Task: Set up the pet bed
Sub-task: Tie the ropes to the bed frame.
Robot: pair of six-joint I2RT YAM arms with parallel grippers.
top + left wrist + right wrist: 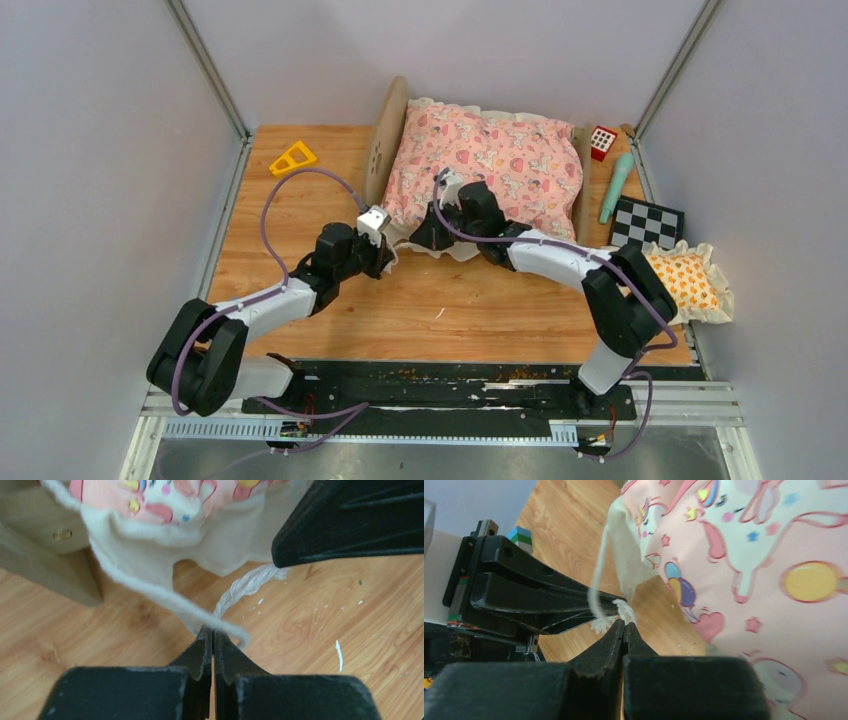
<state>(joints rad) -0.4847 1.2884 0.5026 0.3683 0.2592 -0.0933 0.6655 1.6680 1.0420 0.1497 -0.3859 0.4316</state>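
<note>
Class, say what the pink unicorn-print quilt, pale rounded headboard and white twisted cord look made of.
Pink unicorn-print quilt: soft printed fabric, matte; it puffs and ruffles. Pale rounded headboard: probably wood or plywood, unvarnished; flat tan face. White twisted cord: likely cotton string; plied strands, frayed end.

a robot lab test cell: plain grey panels (100,150) on aluminium posts (208,70) enclose a wood table (480,310); a checkerboard card (648,222) lies at the far right.

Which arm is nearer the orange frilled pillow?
Right. The right arm has its elbow beside the orange frilled pillow; the left arm lies far across the table.
</note>
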